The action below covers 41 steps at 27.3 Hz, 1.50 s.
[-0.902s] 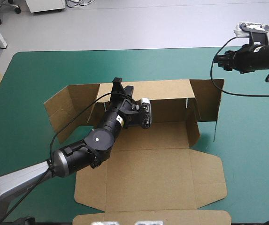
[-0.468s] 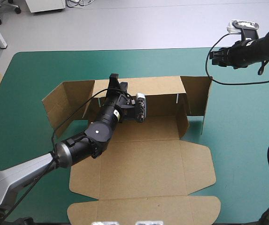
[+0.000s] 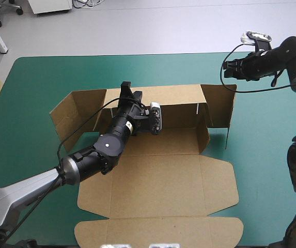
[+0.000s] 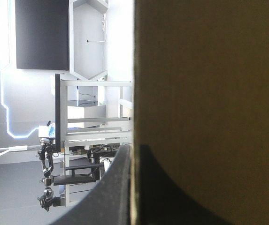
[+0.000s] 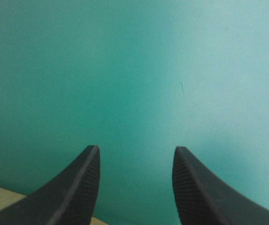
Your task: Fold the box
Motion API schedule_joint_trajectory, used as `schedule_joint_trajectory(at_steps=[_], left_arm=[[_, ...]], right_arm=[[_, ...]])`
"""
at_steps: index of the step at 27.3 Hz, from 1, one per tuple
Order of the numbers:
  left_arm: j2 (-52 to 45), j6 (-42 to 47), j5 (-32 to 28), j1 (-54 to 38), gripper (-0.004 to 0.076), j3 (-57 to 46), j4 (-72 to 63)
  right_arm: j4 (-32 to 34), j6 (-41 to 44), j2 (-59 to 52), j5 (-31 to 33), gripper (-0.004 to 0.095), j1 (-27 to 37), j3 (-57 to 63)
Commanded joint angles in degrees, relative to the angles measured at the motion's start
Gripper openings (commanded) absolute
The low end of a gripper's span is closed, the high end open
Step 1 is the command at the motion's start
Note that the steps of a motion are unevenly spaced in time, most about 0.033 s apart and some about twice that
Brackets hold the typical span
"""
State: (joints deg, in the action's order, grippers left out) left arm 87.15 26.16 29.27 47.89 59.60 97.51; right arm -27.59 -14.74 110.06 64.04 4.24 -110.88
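Box (image 3: 158,181): far wall pinched by left gripper (image 3: 130,93); right gripper (image 3: 225,68) spread wide, empty.
We judge it light & stiff; grip at wall edges.

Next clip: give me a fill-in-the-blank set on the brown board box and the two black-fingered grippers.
1. The black-fingered left gripper is shut on the raised ___ wall of the brown board box.
2. The black fingers of the right gripper stand ___.
3. The right gripper hangs over the bare ___ table cover.
Missing words: back; open; teal-green.
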Motion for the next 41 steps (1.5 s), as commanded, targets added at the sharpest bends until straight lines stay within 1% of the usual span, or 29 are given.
schedule_joint_trajectory(at_steps=[1,5,10,16,19,22,24,28,35,37,40,41], left_arm=[[-0.97,1.26,3.52,0.1,-0.001,1.51,3.07],[0.63,1.25,4.54,0.1,-0.001,1.51,3.07],[0.91,1.26,4.94,0.1,-0.001,1.51,3.77],[0.91,1.5,6.41,0.1,-0.001,1.51,3.77],[1.01,1.5,6.41,0.1,-0.001,1.51,3.77],[1.13,1.58,6.29,0.1,-0.001,1.51,3.77],[1.21,2.0,6.29,0.1,-0.001,1.51,3.77],[1.21,2.29,6.29,0.1,-0.001,1.51,3.77],[1.21,2.29,6.2,0.1,-0.001,1.51,3.77],[1.21,2.29,6.2,0.1,-0.001,1.51,3.77],[1.21,2.29,6.2,0.1,-0.001,1.51,3.77],[1.21,2.29,6.31,0.1,-0.001,1.51,3.77]], right_arm=[[-4.07,-2.2,-3.22,0.24,0.0417,0.21,-1.95],[-4.19,-2.59,-3.11,2.94,0.0391,0.21,-1.95],[-4.5,-3.49,-3.11,6.28,0.0391,0.21,-1.95],[-4.78,-3.73,-3.11,4.52,0.0391,0.21,-1.73],[-5.31,-4.14,-3.11,6.95,0.039,0.21,-1.6],[-8.24,-5.93,-3.84,7.24,0.0376,0.21,0.69],[-10.56,-7.31,-4.63,7.24,0.0338,0.21,2.39],[-12.08,-9.44,-7.33,7.21,0.031,0.21,6.54],[-12.85,-13.25,-13.11,1.91,0.031,0.21,17.59],[-13.54,-15.34,-15.14,-0.83,0.031,0.21,22.03],[-19.61,-21.6,-18.41,-4.71,0.031,0.21,27.87],[-20.7,-23.14,-19.07,-5.53,0.031,0.21,29.21]])
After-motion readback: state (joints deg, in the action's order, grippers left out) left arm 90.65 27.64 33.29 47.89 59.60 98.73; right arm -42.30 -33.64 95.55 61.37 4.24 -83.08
